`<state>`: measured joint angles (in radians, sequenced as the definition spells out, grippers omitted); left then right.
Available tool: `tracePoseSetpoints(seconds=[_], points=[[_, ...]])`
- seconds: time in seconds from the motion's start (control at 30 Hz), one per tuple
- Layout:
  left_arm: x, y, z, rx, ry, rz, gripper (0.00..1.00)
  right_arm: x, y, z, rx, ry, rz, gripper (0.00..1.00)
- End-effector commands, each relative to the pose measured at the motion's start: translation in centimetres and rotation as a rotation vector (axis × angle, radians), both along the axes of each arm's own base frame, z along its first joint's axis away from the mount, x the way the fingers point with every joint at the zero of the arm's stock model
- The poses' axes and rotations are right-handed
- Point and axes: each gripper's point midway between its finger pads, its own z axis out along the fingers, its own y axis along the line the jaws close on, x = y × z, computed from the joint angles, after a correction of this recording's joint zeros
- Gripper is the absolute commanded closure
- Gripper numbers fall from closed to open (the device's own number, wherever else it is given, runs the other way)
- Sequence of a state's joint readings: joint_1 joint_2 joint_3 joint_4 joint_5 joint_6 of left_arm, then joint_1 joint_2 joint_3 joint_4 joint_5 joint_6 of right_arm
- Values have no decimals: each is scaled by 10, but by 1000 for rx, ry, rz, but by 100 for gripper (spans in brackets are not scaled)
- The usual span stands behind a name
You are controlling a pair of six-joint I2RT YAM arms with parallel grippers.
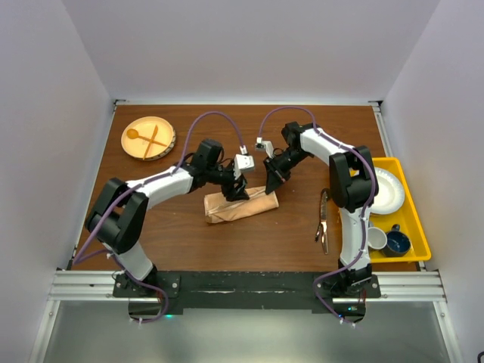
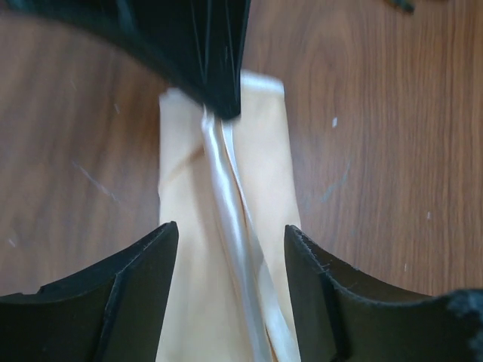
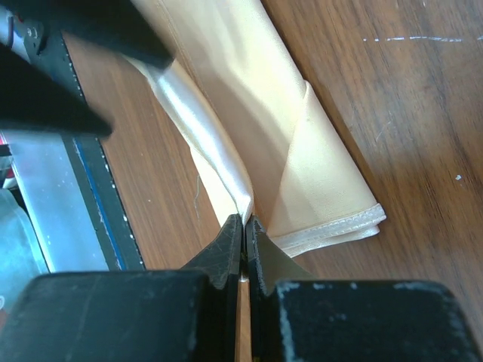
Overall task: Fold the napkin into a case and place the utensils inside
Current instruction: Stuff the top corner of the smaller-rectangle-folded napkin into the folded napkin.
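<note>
The top external view shows the napkin [image 1: 227, 209] lying near the middle of the wooden table [image 1: 189, 242], already folded into a narrow, long bundle of shiny peach-orange satin that runs roughly left to right, a little slanted. In the right wrist view its near end shows layered hems, and a raised glossy ridge runs along its length. The right gripper [image 3: 245, 226] has its two fingers pressed together on this ridge near one end of the bundle, so a thin fold of cloth is pinched between them. In the left wrist view the left gripper [image 2: 230, 230] stands over the middle of the bundle with its fingers spread wide, one on each side of the ridge; I cannot tell if they touch the cloth. Both arms reach inward from the near edge and their grippers are close together above the napkin. To the right of it, well apart, the dark utensils [image 1: 324, 221] lie on the table just beside the right arm; how many pieces, I cannot tell. Further right is a yellow tray [image 1: 414, 227] holding a white plate [image 1: 387, 190], a white cup [image 1: 376, 239] and a blue cup [image 1: 397, 243]. At the far left corner a round wooden plate [image 1: 162, 147] carries a pale wooden spoon [image 1: 134, 136] and fork [image 1: 153, 136], crossed.
</note>
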<state>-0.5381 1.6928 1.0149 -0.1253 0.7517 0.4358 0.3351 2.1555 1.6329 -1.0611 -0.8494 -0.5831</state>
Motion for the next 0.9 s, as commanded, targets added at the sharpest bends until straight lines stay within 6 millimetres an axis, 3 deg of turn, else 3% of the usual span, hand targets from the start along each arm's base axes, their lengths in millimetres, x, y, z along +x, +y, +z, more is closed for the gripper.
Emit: tracePoseSetpoints(seconds=[0.0,0.27,0.5,0.6,0.73,0.87], points=[[9,-41,34,-121,-110,18,36,4,10,20,57,-27,-11,100],[18,-66,14,-128,-37,97,39,1,10,21,69,-10,-17,100],[27,-65,-4,-89,-7,156,47,-2,11,22,79,-6,-4,100],[25,-65,-8,-83,4,157,60,-3,10,22,81,2,2,100],[21,-64,-8,-83,21,149,95,-4,10,22,79,0,11,100],[11,-63,-12,-75,75,136,100,0,10,26,71,16,-15,81]])
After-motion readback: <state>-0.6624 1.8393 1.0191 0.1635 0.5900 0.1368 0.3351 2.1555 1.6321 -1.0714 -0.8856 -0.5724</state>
